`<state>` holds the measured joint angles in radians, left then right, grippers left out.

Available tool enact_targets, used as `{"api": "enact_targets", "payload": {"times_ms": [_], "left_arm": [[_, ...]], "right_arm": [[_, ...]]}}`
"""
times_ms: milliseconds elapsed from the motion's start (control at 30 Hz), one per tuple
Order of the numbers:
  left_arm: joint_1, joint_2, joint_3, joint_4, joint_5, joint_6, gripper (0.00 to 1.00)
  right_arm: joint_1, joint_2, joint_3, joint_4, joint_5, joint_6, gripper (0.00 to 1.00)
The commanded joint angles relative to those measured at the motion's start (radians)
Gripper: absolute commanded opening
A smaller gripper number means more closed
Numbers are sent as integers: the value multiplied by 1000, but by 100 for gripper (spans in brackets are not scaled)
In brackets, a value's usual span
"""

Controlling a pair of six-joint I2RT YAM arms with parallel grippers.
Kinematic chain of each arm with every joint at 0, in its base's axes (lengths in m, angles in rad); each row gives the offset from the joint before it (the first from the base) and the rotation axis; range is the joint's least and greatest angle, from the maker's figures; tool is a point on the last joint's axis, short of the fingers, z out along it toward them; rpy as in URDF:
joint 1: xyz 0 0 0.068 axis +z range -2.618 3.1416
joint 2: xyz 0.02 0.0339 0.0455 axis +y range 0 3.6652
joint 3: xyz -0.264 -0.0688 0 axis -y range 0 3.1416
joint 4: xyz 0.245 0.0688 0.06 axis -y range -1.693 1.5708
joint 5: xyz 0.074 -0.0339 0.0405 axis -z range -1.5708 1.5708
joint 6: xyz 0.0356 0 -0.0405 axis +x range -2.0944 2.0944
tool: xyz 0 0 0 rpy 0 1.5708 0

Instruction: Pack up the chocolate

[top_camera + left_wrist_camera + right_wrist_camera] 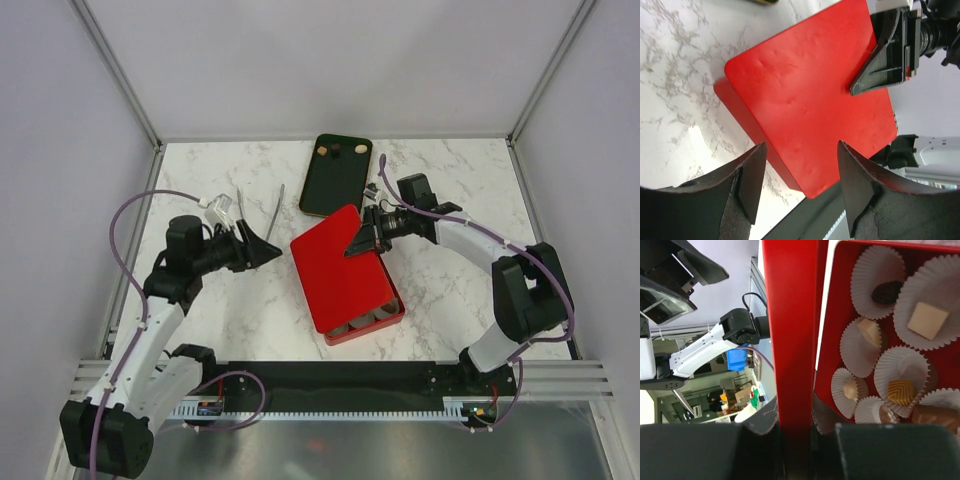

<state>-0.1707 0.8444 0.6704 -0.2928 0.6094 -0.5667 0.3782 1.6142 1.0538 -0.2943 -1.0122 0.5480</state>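
Note:
Over the red box base (pixel 378 322) the red lid (pixel 325 265) is held tilted, with my right gripper (pixel 358 240) shut on its right edge. In the right wrist view the lid's rim (pixel 792 330) runs between the jaws of the right gripper (pixel 795 417). Beside it, the base (pixel 832 355) holds white paper cups with chocolate: a cream square (pixel 926 320), a dark piece (pixel 887 291) and a tan one (pixel 900 391). My left gripper (pixel 272 250) stands open just left of the lid (pixel 810 100), holding nothing.
At the back a dark tray (pixel 335 190) carries three small chocolates (pixel 337 152). Thin grey metal tools (pixel 276 210) lie left of it on the marble. A black strip (pixel 340 375) runs along the near table edge.

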Motion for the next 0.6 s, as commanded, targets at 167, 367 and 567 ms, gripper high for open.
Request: {"api": "enact_targets", "payload": {"times_ms": [167, 367, 567], "left_arm": [[-7, -70, -123, 27, 99, 5, 63], [-30, -82, -189, 93, 145, -78, 56], [-69, -48, -245, 145, 116, -127, 50]], "right_arm": [[5, 49, 3, 6, -32, -52, 0], [5, 75, 34, -22, -45, -72, 0], [5, 92, 32, -35, -60, -86, 0]]}}
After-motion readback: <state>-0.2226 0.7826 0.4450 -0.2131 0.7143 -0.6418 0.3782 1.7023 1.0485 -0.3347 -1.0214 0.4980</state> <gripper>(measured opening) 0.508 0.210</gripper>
